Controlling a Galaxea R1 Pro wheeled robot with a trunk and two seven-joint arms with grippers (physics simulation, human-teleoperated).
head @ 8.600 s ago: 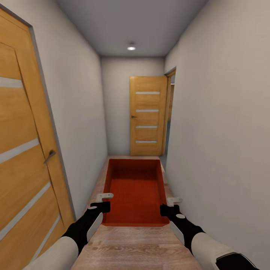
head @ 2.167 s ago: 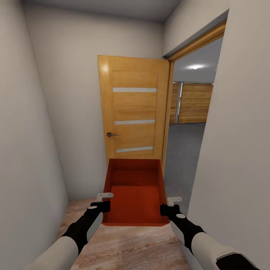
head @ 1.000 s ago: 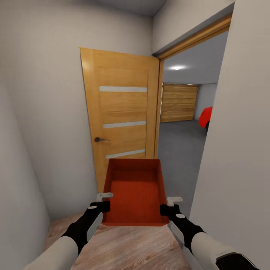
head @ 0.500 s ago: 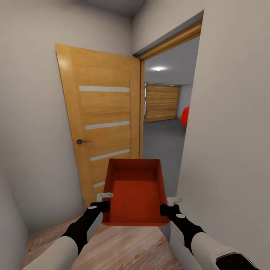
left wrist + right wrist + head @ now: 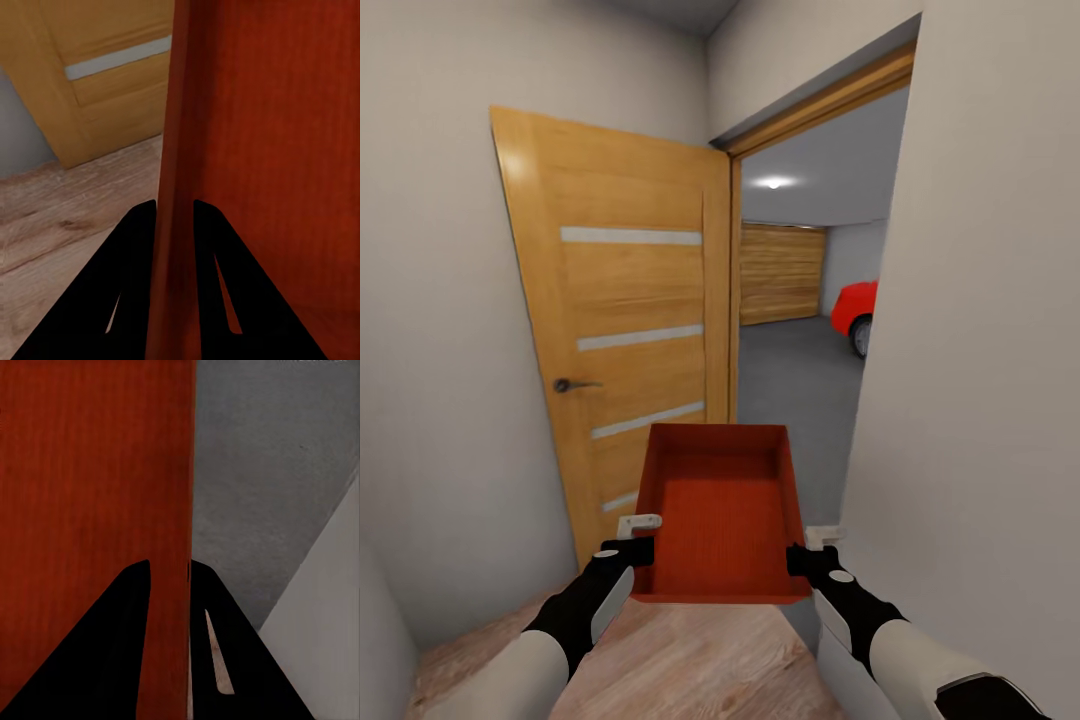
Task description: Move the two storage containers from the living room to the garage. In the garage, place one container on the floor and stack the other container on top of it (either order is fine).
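Note:
I carry one orange-red storage container point(image 5: 720, 515) level in front of me, open side up and with nothing in it. My left gripper point(image 5: 638, 536) is shut on its left wall, and the left wrist view has that wall point(image 5: 174, 225) pinched between the dark fingers point(image 5: 131, 247). My right gripper point(image 5: 810, 548) is shut on the right wall point(image 5: 169, 585). Through the open doorway ahead lies the garage, with its dark grey floor point(image 5: 795, 380) and part of a red car point(image 5: 857, 308).
An open wooden door point(image 5: 625, 330) with a dark handle point(image 5: 572, 385) stands just left of the doorway. The white wall point(image 5: 980, 350) and its corner are close on my right. Light wood planks point(image 5: 680, 660) lie underfoot. A wooden garage door point(image 5: 780, 272) closes the far end.
The view has travelled down the corridor and swung right toward the doorway; more of the garage and the red car now show. The container stays gripped the same way.

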